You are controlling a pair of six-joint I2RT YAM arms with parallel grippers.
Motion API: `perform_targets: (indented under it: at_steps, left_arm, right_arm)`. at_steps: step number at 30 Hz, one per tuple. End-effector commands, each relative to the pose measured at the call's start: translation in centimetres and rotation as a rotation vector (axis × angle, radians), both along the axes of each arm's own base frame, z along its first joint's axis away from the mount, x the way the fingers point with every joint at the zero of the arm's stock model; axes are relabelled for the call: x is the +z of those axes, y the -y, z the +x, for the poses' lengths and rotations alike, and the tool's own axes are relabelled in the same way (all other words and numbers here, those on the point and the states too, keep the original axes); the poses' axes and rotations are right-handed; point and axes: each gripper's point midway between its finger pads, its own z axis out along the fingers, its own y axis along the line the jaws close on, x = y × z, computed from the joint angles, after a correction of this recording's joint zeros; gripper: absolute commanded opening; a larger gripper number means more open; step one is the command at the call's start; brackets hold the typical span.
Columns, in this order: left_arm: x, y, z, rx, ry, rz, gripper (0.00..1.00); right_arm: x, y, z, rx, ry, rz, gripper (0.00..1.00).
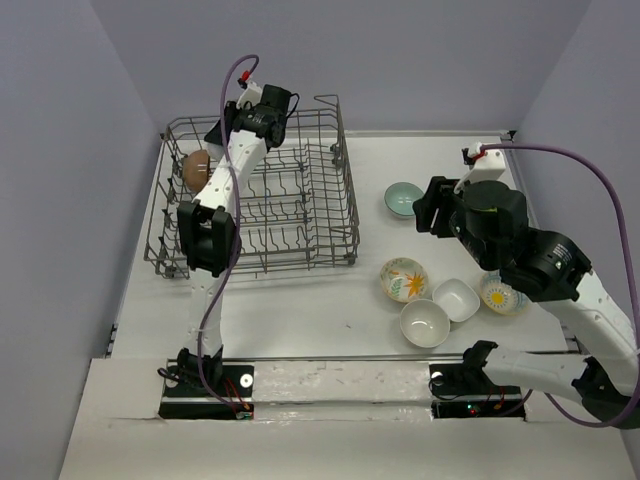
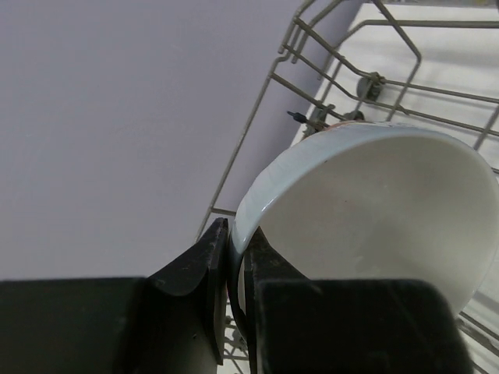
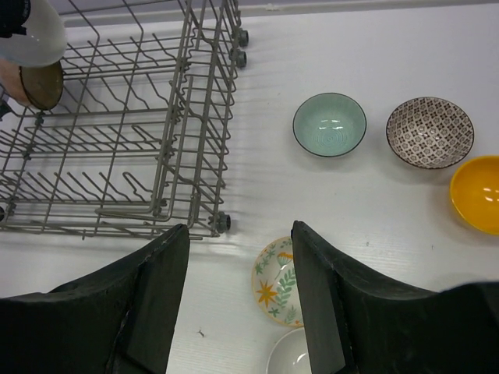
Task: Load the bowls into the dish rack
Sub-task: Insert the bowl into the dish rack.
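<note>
Top external: you look steeply down from above and behind the arm bases, far enough to take in the whole table [image 1: 330,300] and dish rack [image 1: 270,190]. Left wrist: you face along its fingers [image 2: 195,296], very near a white bowl [image 2: 374,226] at the dish rack wall. Right wrist: you look down from mid height; dish rack, pale teal bowl [image 3: 329,125] and floral bowl [image 3: 273,284] shared with the top view

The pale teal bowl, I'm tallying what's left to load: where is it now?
In the top view the pale teal bowl sits on the table, right of the dish rack and farther back than the floral bowl.
</note>
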Motion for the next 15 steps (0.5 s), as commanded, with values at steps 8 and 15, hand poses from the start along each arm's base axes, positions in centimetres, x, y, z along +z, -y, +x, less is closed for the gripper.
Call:
perform_targets:
  at_steps: [8,15]
  left_arm:
    - [7.0,-1.9,-1.0,0.219,0.133,0.241,0.0]
    - [5.0,-1.0,-0.2,0.189,0.072,0.269,0.0]
  right_arm:
    - [-0.5,0.5,-0.5,-0.004,0.01,0.01,0.61]
    - [-1.1,0.5,-0.5,-0.001,0.006,-0.005,0.61]
